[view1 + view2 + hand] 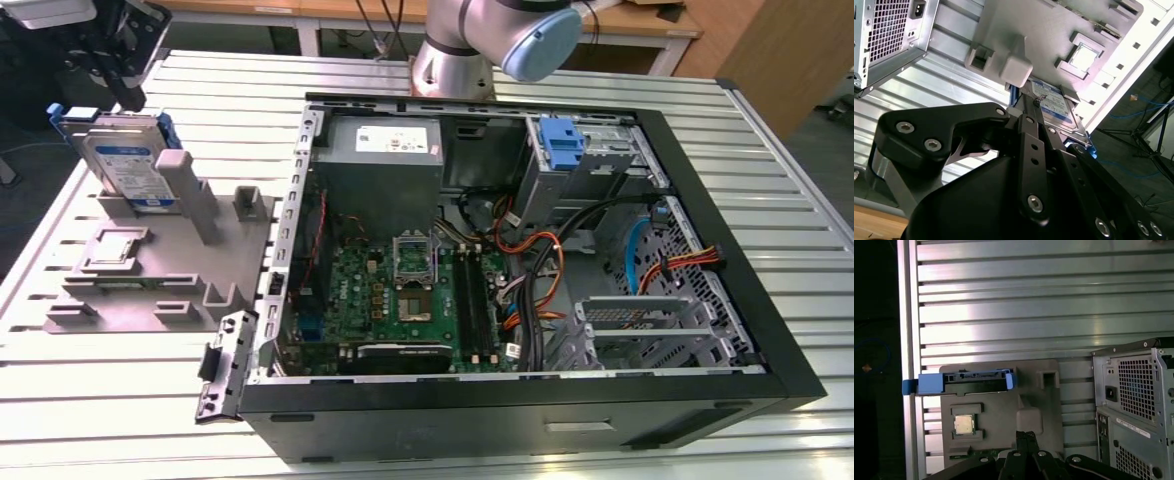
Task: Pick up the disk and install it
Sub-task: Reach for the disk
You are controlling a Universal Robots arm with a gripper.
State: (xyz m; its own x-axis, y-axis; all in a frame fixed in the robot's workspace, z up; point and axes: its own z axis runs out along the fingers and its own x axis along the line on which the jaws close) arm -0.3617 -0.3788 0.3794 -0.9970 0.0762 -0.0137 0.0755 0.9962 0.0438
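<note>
The disk [124, 165] stands on edge in the grey stand [147, 270] at the exterior view's left, silver with a white and blue label and a blue frame. My gripper [131, 100] hangs just above its top edge, apart from it. In the first wrist view the disk's blue-framed edge [959, 382] lies beyond my gripper [1026, 435], whose fingers meet with nothing between them. In the second wrist view the labelled face of the disk [1056, 105] shows past the gripper's black linkage.
An open computer case [534, 415] lies on the slatted metal table, with a blue bracket [561, 145] in its far bay and orange cables inside. A chip [964, 424] rests on the stand. The table's edge is close beside the stand.
</note>
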